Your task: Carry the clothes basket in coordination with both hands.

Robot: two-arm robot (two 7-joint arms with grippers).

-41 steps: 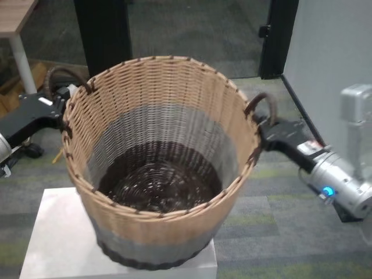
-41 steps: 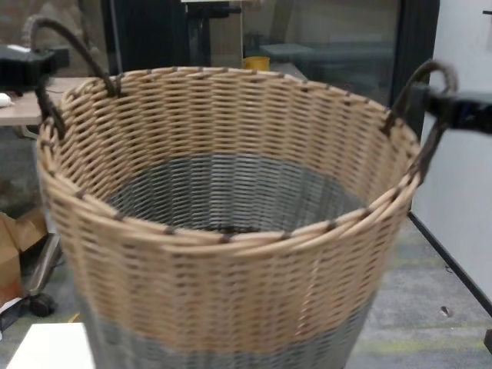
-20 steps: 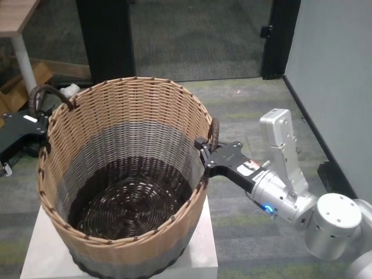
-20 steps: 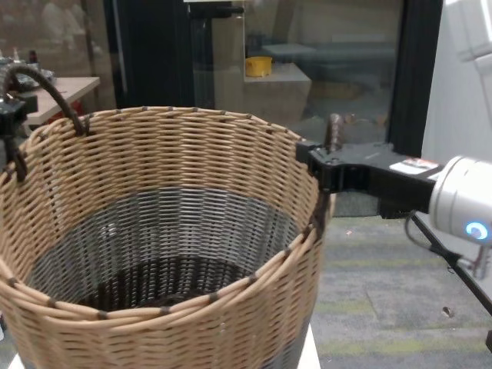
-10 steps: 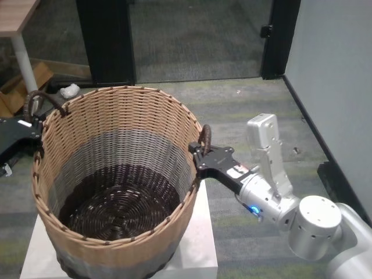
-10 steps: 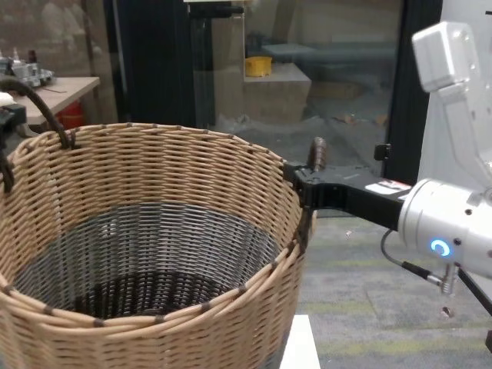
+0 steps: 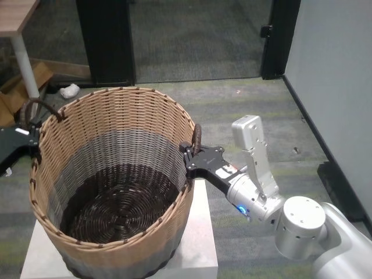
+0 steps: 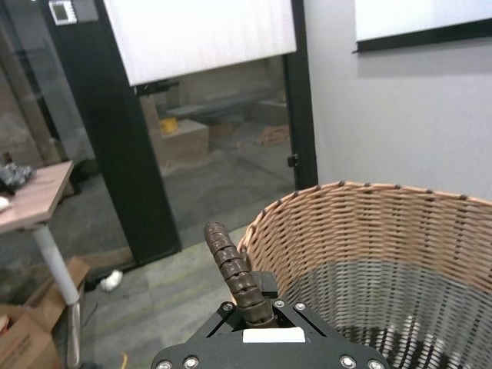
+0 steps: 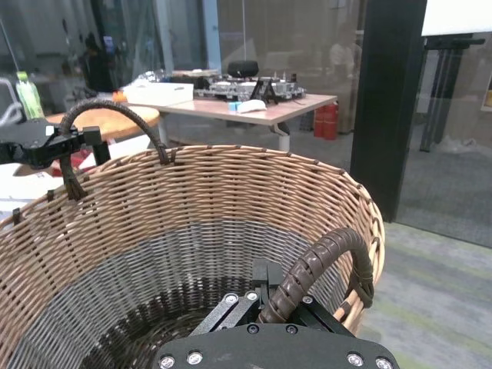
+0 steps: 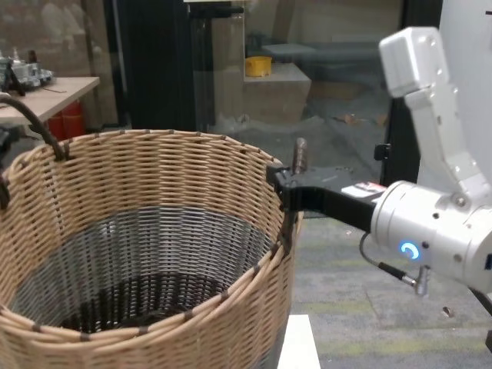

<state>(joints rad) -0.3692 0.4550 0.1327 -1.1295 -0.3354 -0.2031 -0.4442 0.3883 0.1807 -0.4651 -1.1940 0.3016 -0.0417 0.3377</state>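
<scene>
Wicker clothes basket [image 7: 110, 174], lower left of frame, over white pedestal [image 7: 200, 244]: left gripper [image 7: 26, 139] and right gripper [image 7: 195, 158] each clenched on a loop handle; uneven lifting risks tipping.

head: high, facing forward and down into the basket [image 7: 116, 174] and onto the floor beyond.
chest: lower, near the rim, facing level across the basket [image 10: 146, 254].
left wrist: close behind the left gripper [image 8: 250, 311], facing over one handle.
right wrist: close behind the right gripper [image 9: 269, 307], facing across the basket.
shared: all four show the basket.
</scene>
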